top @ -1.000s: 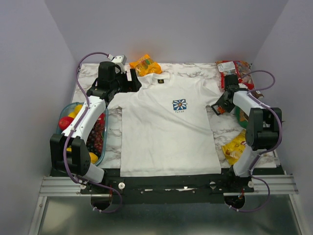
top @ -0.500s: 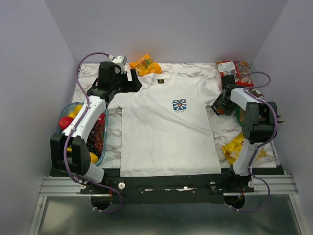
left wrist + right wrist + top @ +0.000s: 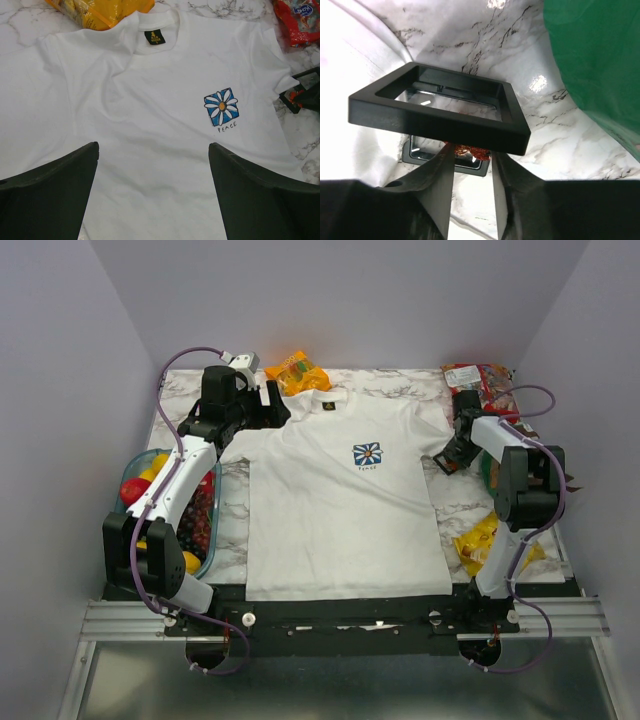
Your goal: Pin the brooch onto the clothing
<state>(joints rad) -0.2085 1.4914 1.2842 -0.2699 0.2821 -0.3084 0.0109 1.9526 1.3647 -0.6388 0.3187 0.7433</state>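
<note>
**Right fingers reach into the open brooch case beside the shirt**

Since a second ago the right arm [image 3: 522, 488] has swung its forearm inward toward the shirt, while the left arm [image 3: 180, 478] has not shifted.

Top view: the white short-sleeved T-shirt [image 3: 340, 525] lies flat on the marble-patterned table [image 3: 462, 508], collar at the far side. The left gripper [image 3: 272, 403] sits at one shoulder, near an orange snack bag [image 3: 296, 372]. The right gripper [image 3: 450, 460] is low, just past the other sleeve and near a red snack bag [image 3: 472, 377]. The brooch is too small to make out here.

Left wrist view: the dark fingers [image 3: 50, 197] stand wide apart, holding nothing, above the chest. The print is a blue square with a white daisy [image 3: 221, 106], with "PEACE" hand-lettered beneath. The black neck label [image 3: 154, 36] carries a gold mark, its text unreadable. So is the red bag's logo.

Right wrist view: a small black square case with a clear window [image 3: 440, 107] lies open on the marble, lid raised. The tiny orange-red brooch [image 3: 466, 149] sits in its lower tray, between the two fingertips [image 3: 440, 182]. They stand narrowly apart, and whether they pinch it cannot be told. A shiny green bag [image 3: 600, 65] fills the right side.
</note>
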